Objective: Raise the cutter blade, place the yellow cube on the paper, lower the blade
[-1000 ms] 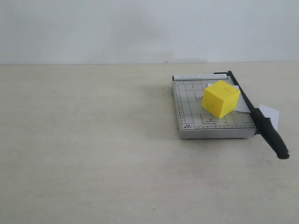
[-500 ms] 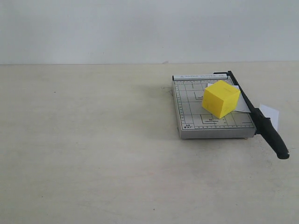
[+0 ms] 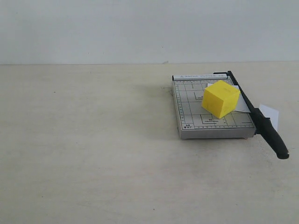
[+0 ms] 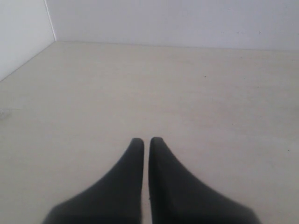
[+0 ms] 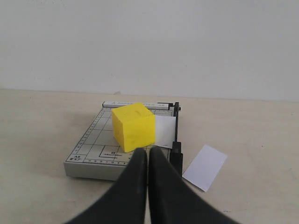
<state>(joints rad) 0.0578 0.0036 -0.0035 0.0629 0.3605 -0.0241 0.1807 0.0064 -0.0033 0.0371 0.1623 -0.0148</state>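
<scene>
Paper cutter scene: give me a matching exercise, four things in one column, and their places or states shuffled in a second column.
Things:
1 yellow cube
2 cutter blade
3 white slip
4 left gripper

Places or states:
A shut
B lowered along the edge of the grey base
C lying on the table past the blade
D standing on the grey base

Pairs: 1-D, 2-B, 3-C, 4-A

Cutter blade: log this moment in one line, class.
cutter blade down | yellow cube on paper | left gripper shut | right gripper shut
</scene>
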